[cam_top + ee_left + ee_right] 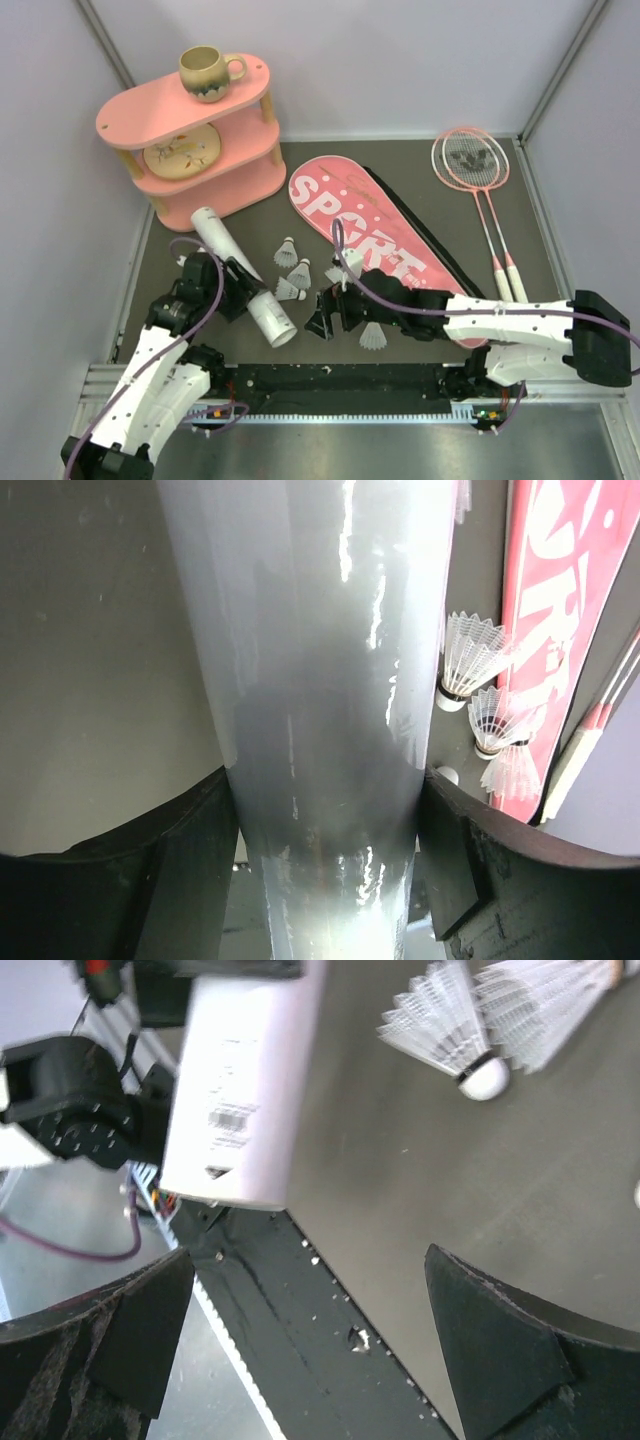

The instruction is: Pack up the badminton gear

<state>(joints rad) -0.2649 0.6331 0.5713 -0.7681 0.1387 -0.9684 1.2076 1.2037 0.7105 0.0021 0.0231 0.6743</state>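
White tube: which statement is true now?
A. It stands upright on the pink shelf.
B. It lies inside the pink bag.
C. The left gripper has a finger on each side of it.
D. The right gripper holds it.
C: in the left wrist view the tube sits between the two black fingers of the left gripper, while the right gripper is open and empty.

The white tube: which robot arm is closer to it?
Left. The left gripper clasps the white tube; the right gripper sits open beside its near end.
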